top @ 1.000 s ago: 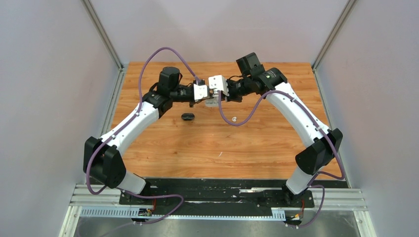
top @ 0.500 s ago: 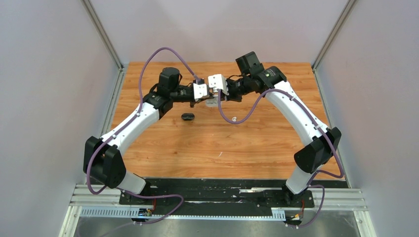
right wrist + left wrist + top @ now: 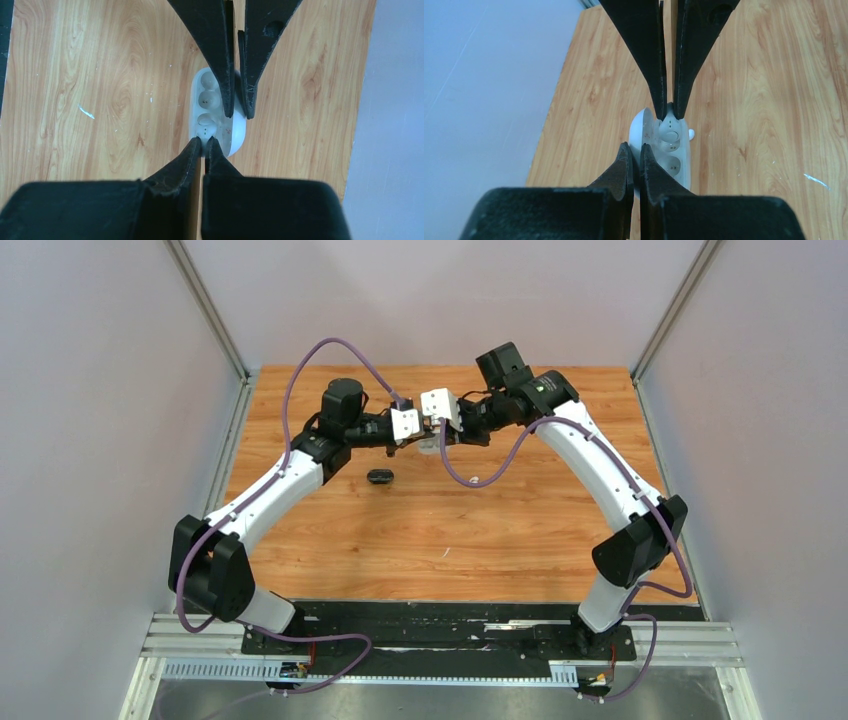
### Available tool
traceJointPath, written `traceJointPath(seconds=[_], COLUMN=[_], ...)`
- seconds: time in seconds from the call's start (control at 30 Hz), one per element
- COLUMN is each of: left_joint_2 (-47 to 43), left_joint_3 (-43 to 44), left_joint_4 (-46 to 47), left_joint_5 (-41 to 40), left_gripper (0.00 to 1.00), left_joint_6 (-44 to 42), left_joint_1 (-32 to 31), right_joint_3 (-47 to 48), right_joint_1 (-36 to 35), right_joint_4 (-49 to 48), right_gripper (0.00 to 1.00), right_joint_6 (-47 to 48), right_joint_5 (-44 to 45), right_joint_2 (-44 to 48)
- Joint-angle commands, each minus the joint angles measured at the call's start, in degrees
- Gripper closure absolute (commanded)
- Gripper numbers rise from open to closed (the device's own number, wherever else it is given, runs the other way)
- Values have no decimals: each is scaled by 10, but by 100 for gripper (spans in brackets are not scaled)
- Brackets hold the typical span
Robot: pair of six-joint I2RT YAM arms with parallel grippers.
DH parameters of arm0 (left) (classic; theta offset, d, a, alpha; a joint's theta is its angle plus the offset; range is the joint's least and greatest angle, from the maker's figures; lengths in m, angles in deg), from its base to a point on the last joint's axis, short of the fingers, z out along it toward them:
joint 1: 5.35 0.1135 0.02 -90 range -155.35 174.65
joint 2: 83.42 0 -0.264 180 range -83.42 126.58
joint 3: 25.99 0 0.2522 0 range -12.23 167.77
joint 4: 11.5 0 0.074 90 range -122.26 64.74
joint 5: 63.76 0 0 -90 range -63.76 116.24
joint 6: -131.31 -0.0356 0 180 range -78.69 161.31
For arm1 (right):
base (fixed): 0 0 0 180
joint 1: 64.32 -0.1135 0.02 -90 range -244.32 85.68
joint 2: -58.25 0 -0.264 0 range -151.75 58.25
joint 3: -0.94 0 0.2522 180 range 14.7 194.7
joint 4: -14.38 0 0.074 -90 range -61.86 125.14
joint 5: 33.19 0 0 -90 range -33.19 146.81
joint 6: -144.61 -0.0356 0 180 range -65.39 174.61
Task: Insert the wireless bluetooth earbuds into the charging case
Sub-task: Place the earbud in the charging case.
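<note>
Wood-grain table [image 3: 420,540] runs under me, with grey walls [image 3: 100,390] on three sides.

One white bud [image 3: 669,135] sits in the open white case [image 3: 681,160], in the socket at the end towards my right arm. The socket [image 3: 672,167] next to it is bare, its two contacts showing. The lid [image 3: 641,127] stands up along the case's far side.

My right gripper [image 3: 204,141] reaches in from the case's right end. Its fingers are pressed together and the tips are right at the seated bud. My left gripper [image 3: 634,147] comes from the case's left end, fingers also pressed together, tips at the lid's rim. It may be nipping that rim, but the rim is hidden behind my own fingers, so I cannot say. The two grippers meet nose to nose over the case, at the far middle of the table.

A loose bud [image 3: 474,481], also white, lies on the wood to the right of the case and nearer my bases, under the low loop of my right arm's purple cable [image 3: 500,462]. A black case [image 3: 379,476] lies shut on the table to the left of the white case, also nearer my bases and well apart from both grippers.
</note>
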State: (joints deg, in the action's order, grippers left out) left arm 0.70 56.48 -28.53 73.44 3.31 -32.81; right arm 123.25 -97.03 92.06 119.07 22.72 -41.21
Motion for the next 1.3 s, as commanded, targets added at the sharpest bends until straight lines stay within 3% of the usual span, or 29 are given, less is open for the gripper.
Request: traceJointPath(seconds=[0.0,0.37,0.73,1.07,1.27], left_joint_2=[-24,-35,-37,-51,-50], left_joint_3=[14,1,-11,-32,-33], left_joint_4=[77,105,155,174,174], left_joint_5=[-33,-6,-14,-14,-16], left_gripper=[100,100,100,100,100], left_joint_6=[24,46,78,51,44], left_joint_1=[-31,-32,-34,-38,-38], right_joint_3=[4,24,21,23,22], right_joint_1=[-25,-29,-32,-31,-31], right_joint_4=[45,31,33,32,28], right_gripper=[100,98,96,96,87], right_joint_6=[15,-19,-5,-19,-36], right_joint_5=[9,53,26,48,54], right_joint_2=[-33,-63,-66,-79,-77])
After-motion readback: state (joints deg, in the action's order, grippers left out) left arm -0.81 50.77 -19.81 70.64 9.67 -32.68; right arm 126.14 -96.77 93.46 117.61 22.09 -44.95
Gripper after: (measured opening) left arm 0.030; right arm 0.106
